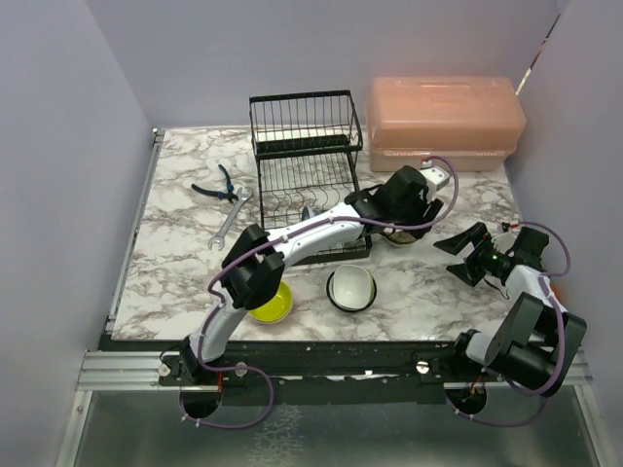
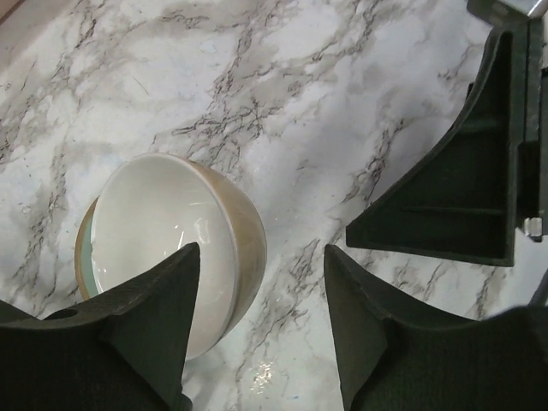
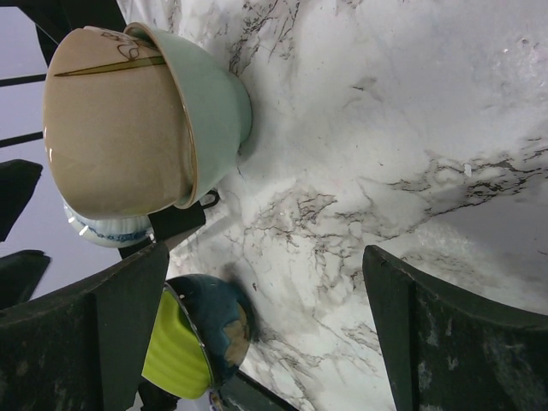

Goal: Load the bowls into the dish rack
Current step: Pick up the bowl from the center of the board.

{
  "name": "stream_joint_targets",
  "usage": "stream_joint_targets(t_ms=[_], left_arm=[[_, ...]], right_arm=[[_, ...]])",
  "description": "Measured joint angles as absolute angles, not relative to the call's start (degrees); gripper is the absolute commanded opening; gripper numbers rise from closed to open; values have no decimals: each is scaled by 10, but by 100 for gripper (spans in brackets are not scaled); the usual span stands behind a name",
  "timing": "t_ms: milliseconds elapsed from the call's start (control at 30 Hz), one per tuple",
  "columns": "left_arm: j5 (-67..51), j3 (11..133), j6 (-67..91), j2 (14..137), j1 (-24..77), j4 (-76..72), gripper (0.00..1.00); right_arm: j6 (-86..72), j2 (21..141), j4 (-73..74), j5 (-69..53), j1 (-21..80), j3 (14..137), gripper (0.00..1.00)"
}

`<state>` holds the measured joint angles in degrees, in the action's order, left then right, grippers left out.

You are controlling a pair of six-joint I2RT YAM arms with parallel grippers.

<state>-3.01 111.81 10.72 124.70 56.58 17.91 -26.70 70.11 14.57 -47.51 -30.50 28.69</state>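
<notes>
While the left gripper [image 2: 261, 255] hangs over the marble table [image 1: 175, 263] with its fingers apart and gripping nothing, a beige bowl [image 2: 163, 231] lies below it, nested inside a pale teal bowl [image 3: 218, 103]. One finger stands over the beige bowl's white interior, the other outside its wall, with bare marble showing between wall and finger. This stacked pair rests tilted on the table just beside the right front corner of the dish rack [image 1: 304, 161], not in it. A blue-patterned bowl [image 3: 107, 229] shows just behind the pair. The right gripper [image 3: 265, 255] is spread wide and empty, near the pair on its right. A yellow-green bowl [image 1: 275, 305] and a white bowl [image 1: 350, 285] sit upright on the table in front of the rack, apart from each other. A pink box [image 1: 443, 117] stands to the right of the rack; pliers [image 1: 216, 185] and a wrench [image 1: 229, 219] lie to its left.
</notes>
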Motion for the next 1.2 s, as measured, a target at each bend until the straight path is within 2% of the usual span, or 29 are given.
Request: stream_joint_targets(t_ms=[133,300,467,667,867,1200], left_arm=[[-29,1167,58,1279,573,234,57],[-20,1214,27,1317,575,290,45],[-19,1225,15,1330,575,320,40],[-26,1232,10,1333,579,332,27],[-39,1242,10,1333,582,339,1],[-63,1257,22,1341,582,356,0]], right_arm=[[-265,702,146,-475,-305,287,99],[-264,706,146,-477,-305,287,99],[-263,706,146,-477,-305,287,99],[-259,706,145,-477,-305,287,98],[-258,706,145,-477,-305,287,98],[-259,706,146,-477,-305,288,99]])
